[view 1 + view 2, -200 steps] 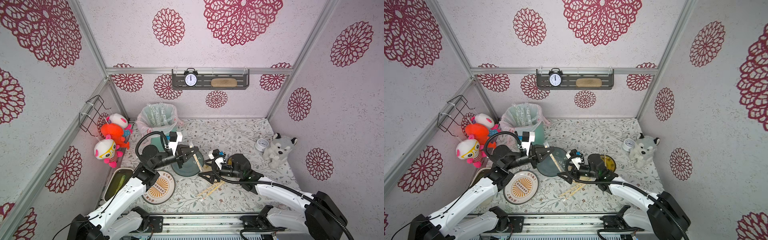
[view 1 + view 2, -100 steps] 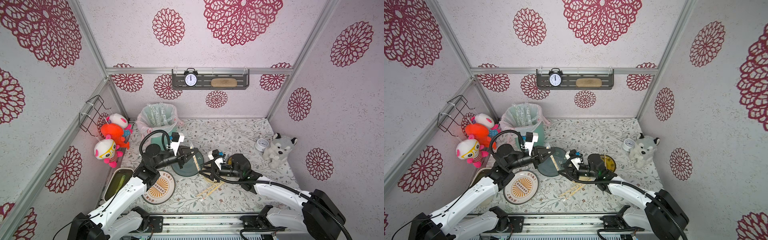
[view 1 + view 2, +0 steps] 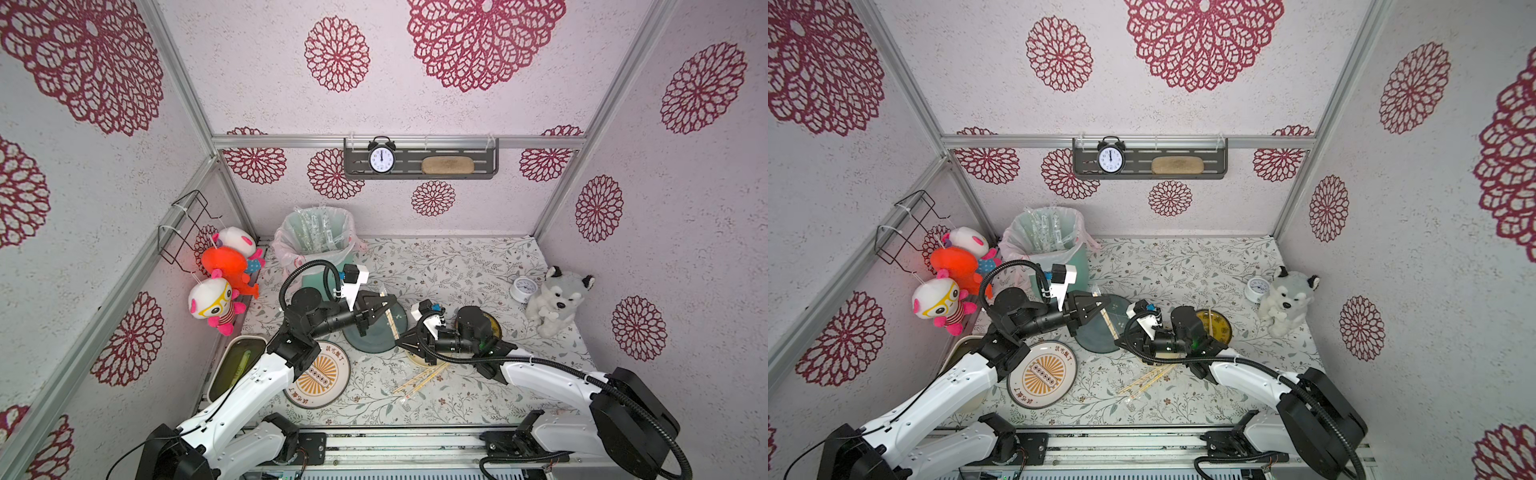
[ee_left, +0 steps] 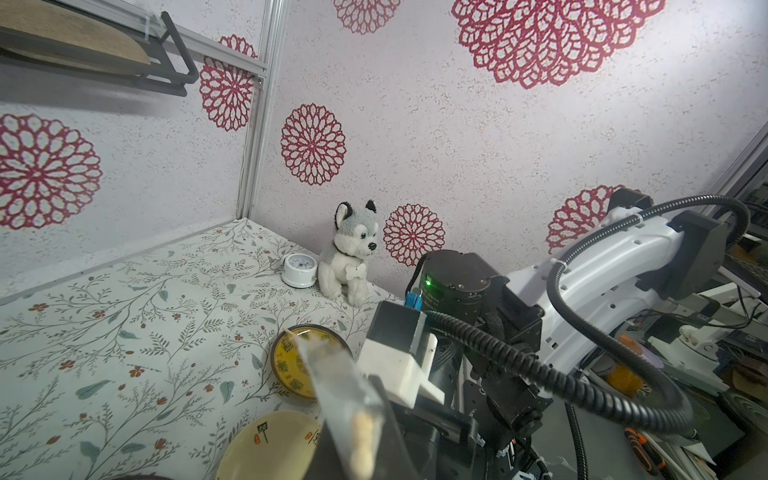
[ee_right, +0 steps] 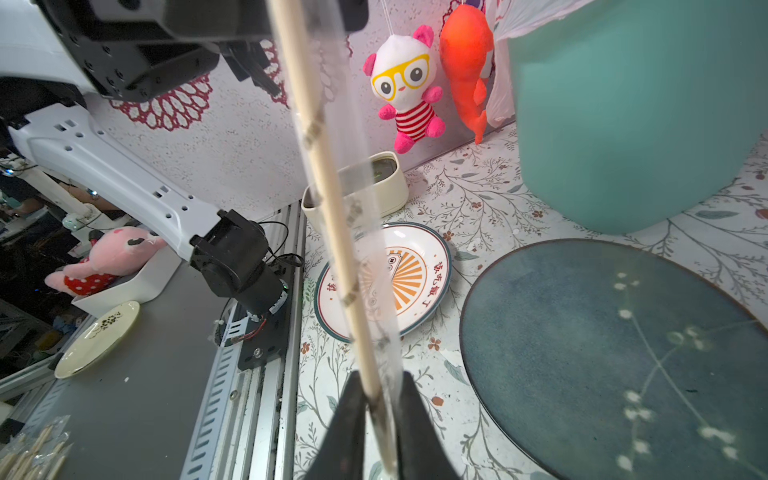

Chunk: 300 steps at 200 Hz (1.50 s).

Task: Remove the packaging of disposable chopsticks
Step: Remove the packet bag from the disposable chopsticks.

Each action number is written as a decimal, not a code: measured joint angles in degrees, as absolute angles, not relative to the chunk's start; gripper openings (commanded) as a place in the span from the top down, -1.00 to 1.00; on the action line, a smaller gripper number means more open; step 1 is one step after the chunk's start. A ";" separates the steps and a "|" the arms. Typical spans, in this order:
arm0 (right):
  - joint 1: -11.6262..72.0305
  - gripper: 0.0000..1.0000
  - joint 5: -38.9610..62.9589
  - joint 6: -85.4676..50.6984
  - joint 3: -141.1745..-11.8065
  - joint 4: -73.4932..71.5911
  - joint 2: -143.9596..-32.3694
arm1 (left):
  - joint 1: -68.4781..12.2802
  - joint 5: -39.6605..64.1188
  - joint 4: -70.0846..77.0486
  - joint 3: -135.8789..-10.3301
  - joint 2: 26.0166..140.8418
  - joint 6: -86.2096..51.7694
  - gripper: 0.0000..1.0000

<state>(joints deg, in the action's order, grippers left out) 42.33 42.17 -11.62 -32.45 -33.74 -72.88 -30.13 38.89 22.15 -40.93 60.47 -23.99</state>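
One pair of disposable chopsticks [image 5: 328, 199] in its clear packaging [image 5: 365, 249] is stretched in the air between my two grippers, above the dark blue plate [image 3: 374, 332]. My left gripper [image 3: 384, 303] [image 3: 1098, 307] is shut on the far end. In the left wrist view the crinkly packaging [image 4: 332, 374] with pale stick ends inside runs between its fingers [image 4: 390, 415]. My right gripper [image 3: 401, 340] [image 5: 380, 399] is shut on the near end, with stick and sleeve pinched together. Other packaged chopsticks [image 3: 419, 376] [image 3: 1144, 380] lie loose on the table.
A teal bin [image 3: 318, 232] with a pink liner holds several clear sleeves at the back left. An orange-patterned plate [image 3: 318, 376], a cream bowl [image 4: 270, 449], a yellow dish [image 3: 492, 328], a cream container [image 3: 237, 365], a husky plush [image 3: 557, 299] and a small clock [image 3: 523, 289] surround the arms.
My right gripper was open beside the near end of the packaged chopsticks and has closed on it. My left gripper kept its grip and shifted slightly.
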 measured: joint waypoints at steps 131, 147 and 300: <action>42.48 1.00 42.30 -14.22 -26.17 -46.33 -72.86 | -30.22 40.64 31.40 -37.85 60.03 -27.07 0.62; 42.54 1.00 42.39 -14.17 -25.89 -46.92 -72.62 | -30.22 40.34 32.40 -37.85 60.49 -27.16 0.72; 43.11 1.00 41.01 -14.20 -23.31 -47.77 -69.78 | -31.48 42.57 40.14 -37.06 65.10 -29.43 0.58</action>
